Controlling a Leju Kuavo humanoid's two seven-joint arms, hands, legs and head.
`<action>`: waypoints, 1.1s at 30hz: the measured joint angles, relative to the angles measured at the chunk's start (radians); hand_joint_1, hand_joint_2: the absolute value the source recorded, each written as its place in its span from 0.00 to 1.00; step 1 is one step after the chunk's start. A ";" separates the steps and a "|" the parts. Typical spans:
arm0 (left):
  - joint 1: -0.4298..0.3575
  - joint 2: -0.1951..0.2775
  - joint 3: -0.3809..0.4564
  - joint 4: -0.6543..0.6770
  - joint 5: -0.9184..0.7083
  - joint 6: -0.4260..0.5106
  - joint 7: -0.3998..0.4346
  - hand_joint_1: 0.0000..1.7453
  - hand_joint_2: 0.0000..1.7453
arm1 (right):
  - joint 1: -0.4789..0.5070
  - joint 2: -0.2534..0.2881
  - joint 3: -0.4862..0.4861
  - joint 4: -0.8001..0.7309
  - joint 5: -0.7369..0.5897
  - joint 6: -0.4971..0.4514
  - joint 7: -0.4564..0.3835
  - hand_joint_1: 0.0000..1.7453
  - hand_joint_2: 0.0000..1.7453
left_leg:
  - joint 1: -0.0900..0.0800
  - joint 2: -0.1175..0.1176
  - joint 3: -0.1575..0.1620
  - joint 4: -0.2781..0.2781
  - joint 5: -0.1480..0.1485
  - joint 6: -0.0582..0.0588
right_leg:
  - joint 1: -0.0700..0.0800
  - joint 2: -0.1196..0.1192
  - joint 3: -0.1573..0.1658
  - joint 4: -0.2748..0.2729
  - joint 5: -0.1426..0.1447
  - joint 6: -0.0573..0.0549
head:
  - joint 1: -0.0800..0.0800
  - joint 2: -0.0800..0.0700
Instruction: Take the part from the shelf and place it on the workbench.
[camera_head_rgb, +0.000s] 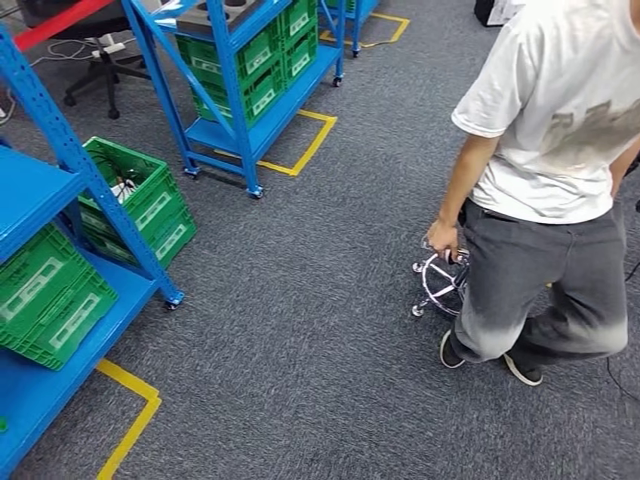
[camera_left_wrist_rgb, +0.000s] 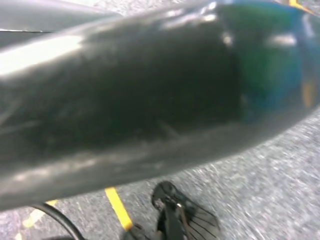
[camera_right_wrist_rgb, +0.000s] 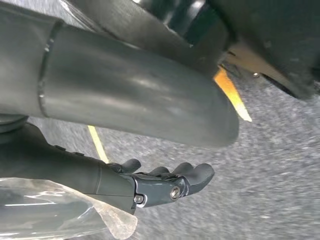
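- What do you see on the floor?
- Fuzzy grey carpet (camera_head_rgb: 302, 300) with yellow tape lines (camera_head_rgb: 132, 420). Blue metal shelves (camera_head_rgb: 45, 190) hold green plastic crates (camera_head_rgb: 53, 295) with holes in their sides.
- Where is the part?
- I cannot tell. One shelf further back (camera_head_rgb: 234, 60) has a grey tray with round holes on top.
- And the robot's hands?
- The right hand (camera_right_wrist_rgb: 166, 182) has smooth dark fingers stretched out, holding nothing; crinkly clear plastic (camera_right_wrist_rgb: 56, 212) sits by the arm. The left hand (camera_left_wrist_rgb: 177, 217) is blurry, so I cannot tell.
- Anyone there?
- A person in a white shirt (camera_head_rgb: 558, 110) grips a shiny round metal stool base (camera_head_rgb: 441, 280) on little wheels.
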 joint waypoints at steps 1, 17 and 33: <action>0.001 -0.001 -0.006 0.000 -0.016 0.007 0.006 0.00 0.00 | 0.000 0.001 0.002 0.001 0.002 0.003 0.001 0.00 0.00 | 0.000 -0.013 -0.001 0.003 -0.002 -0.004 | -0.003 0.026 0.025 -0.061 0.025 -0.001 | 0.000 0.000; 0.008 0.001 -0.023 0.012 -0.071 0.044 0.039 0.00 0.00 | 0.000 0.006 0.020 0.004 0.051 0.014 0.017 0.00 0.00 | -0.002 0.118 -0.027 0.045 0.003 -0.041 | 0.006 -0.115 0.096 -0.139 0.012 -0.038 | -0.014 0.000; -0.004 0.022 -0.030 0.067 -0.050 0.062 0.030 0.00 0.00 | 0.005 0.004 0.115 0.004 0.121 0.015 0.039 0.00 0.00 | 0.004 0.037 -0.003 -0.012 0.007 -0.002 | 0.002 -0.028 -0.029 0.103 -0.091 0.003 | -0.002 0.000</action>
